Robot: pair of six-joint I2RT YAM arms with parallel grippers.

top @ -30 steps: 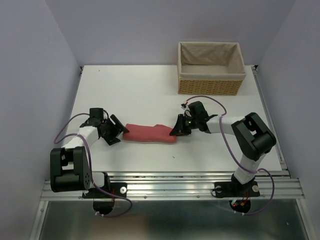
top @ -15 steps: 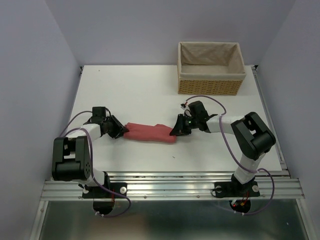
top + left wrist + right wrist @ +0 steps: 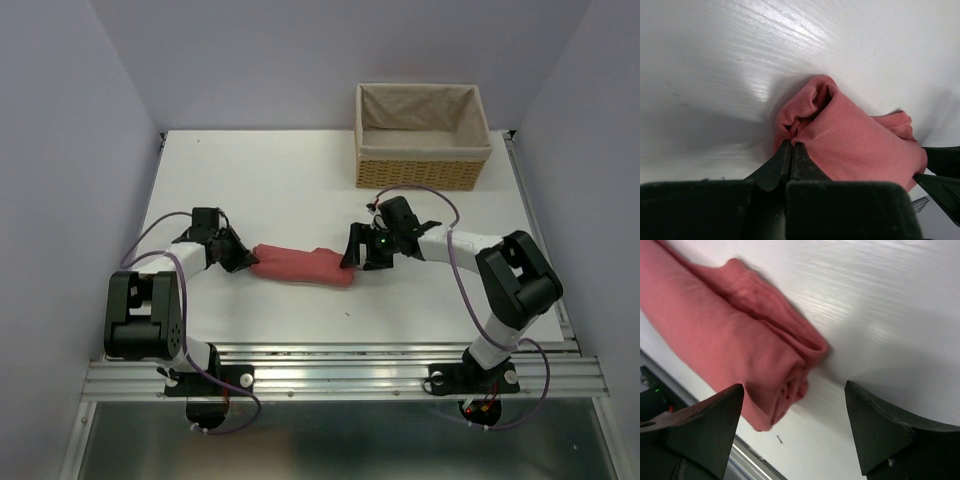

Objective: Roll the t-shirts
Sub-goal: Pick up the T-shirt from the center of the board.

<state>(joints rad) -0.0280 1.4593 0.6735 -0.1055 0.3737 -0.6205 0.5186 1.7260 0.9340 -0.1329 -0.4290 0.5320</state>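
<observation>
While the left gripper point(image 3: 242, 261) clamps one end of the t-shirt point(image 3: 300, 266), probably anchoring it, the right gripper point(image 3: 351, 255) stands apart.

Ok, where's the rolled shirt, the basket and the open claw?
rolled t-shirt point(image 3: 300, 266), top view, middle of the roll.
wicker basket point(image 3: 420, 173), top view, front woven wall.
right gripper point(image 3: 794, 385), right wrist view, midway between its open fingertips.

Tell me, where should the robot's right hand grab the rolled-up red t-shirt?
Probably the t-shirt by its free right end, coming from the right, low over the table. It is a rolled log lying left to right; the left gripper pinches the other end, and the right gripper stands open at this one.
</observation>
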